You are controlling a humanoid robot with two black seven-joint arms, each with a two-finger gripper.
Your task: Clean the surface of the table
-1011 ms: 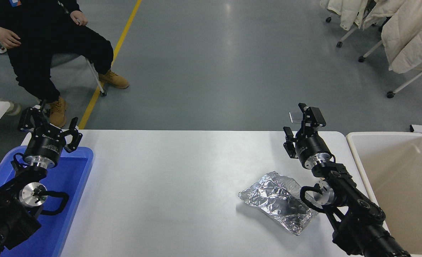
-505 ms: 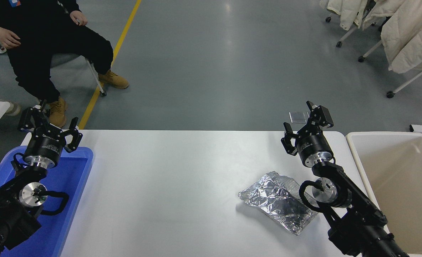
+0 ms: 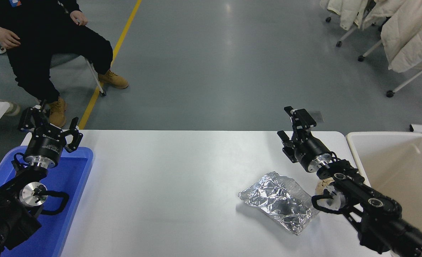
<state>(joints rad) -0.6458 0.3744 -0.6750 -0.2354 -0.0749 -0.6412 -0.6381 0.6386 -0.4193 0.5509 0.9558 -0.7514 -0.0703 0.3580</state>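
Observation:
The white table surface (image 3: 178, 178) fills the lower middle of the head view. A crumpled silver foil bag (image 3: 276, 201) lies on it at the right. My right gripper (image 3: 290, 125) is open and empty. It hovers over the table's far right edge, behind the foil and apart from it. The right forearm crosses low just to the right of the foil. My left gripper (image 3: 50, 123) is open and empty, parked over the far end of the blue tray (image 3: 79, 171) at the lower left.
A beige bin (image 3: 353, 150) stands against the table's right end. A person (image 3: 46, 43) sits on a chair beyond the far left corner. Racks with pale coats (image 3: 407, 32) stand at the top right.
My right gripper has swung left and turned at the wrist, and the forearm has dropped lower and more to the right. The foil bag and the left arm have not moved.

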